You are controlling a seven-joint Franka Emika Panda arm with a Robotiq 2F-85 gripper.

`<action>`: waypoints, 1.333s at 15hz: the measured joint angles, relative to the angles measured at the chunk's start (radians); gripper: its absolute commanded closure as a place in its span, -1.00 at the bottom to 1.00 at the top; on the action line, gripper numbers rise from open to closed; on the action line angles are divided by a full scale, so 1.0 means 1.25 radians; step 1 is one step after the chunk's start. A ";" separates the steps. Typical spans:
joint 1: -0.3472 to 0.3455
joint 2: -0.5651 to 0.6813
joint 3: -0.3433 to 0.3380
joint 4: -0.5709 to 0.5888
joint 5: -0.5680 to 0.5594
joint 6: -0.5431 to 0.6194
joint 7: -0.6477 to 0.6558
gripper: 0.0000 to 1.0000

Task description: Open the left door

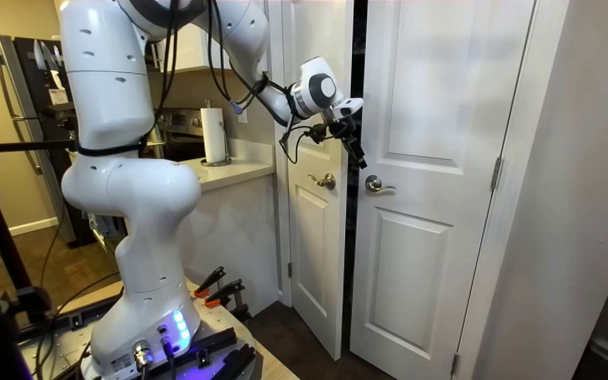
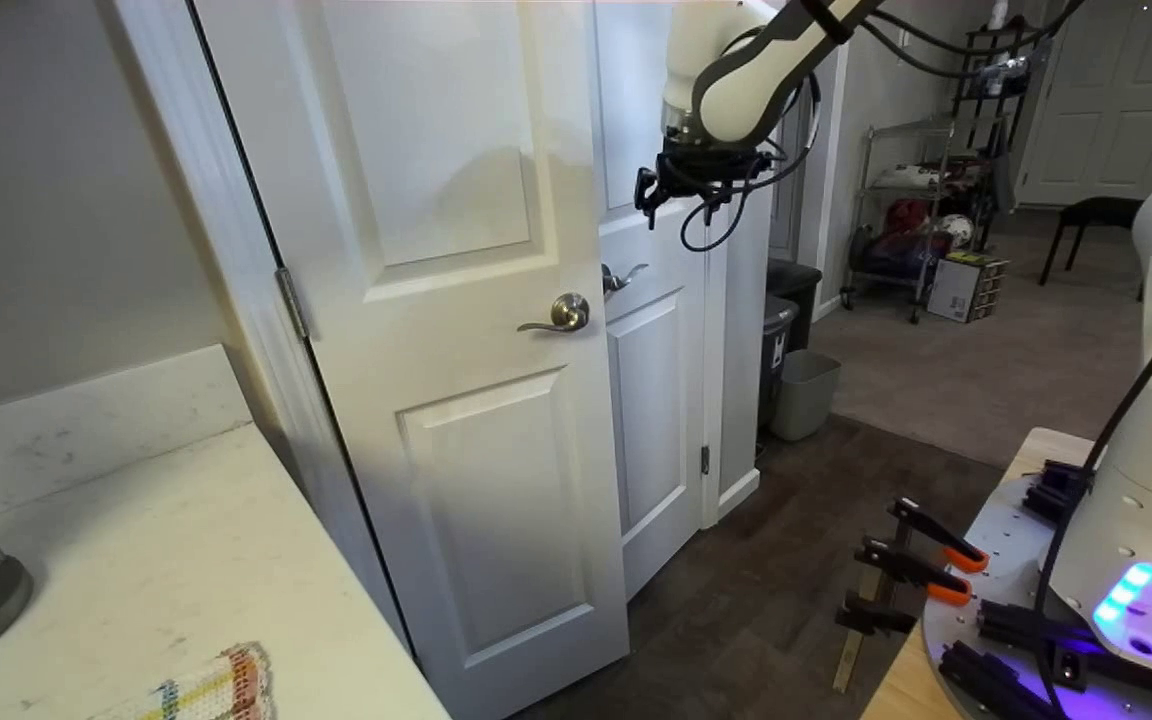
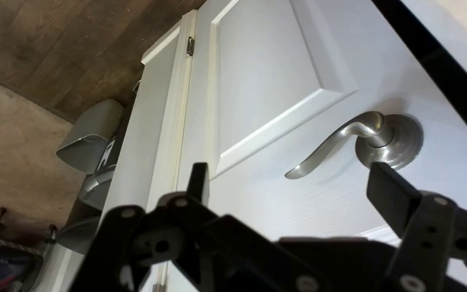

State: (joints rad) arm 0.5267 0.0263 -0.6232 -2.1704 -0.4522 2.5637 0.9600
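Note:
The left door (image 1: 309,237) is a tall white panelled leaf, also in an exterior view (image 2: 486,480). It stands ajar, with a dark gap (image 1: 352,227) between it and the matching right leaf. Its silver lever handle (image 1: 327,181) sits near its right edge, also in an exterior view (image 2: 568,313). My gripper (image 1: 358,152) is in front of the doors, above handle height, pointing down; it also shows in an exterior view (image 2: 676,205). In the wrist view my gripper (image 3: 292,182) is open, with nothing between its fingers. It faces the right leaf's lever handle (image 3: 387,140), apart from it.
The right leaf (image 1: 415,264) has its lever near its left edge. A counter (image 1: 246,171) with a paper towel roll (image 1: 212,134) stands left of the doors. Bins (image 2: 806,395) stand beyond the right leaf. Clamps (image 1: 225,290) sit at the robot's table edge.

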 measured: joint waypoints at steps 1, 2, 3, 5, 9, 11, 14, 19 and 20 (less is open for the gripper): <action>-0.049 -0.005 0.064 0.014 -0.004 -0.026 -0.030 -1.00; -0.095 -0.009 0.125 0.030 -0.008 -0.051 -0.058 -1.00; -0.139 -0.011 0.186 0.045 -0.011 -0.073 -0.087 -1.00; -0.204 -0.012 0.282 0.075 -0.020 -0.107 -0.143 -1.00; -0.276 -0.010 0.394 0.110 -0.032 -0.143 -0.269 -1.00; -0.301 -0.006 0.417 0.114 -0.042 -0.146 -0.339 -1.00; -0.327 -0.003 0.437 0.115 -0.071 -0.151 -0.437 -1.00; -0.335 -0.008 0.474 0.129 -0.122 -0.150 -0.574 -1.00; -0.335 -0.010 0.484 0.135 -0.133 -0.149 -0.597 -1.00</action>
State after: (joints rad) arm 0.1076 0.0141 -0.0183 -2.0016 -0.6188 2.3769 0.2140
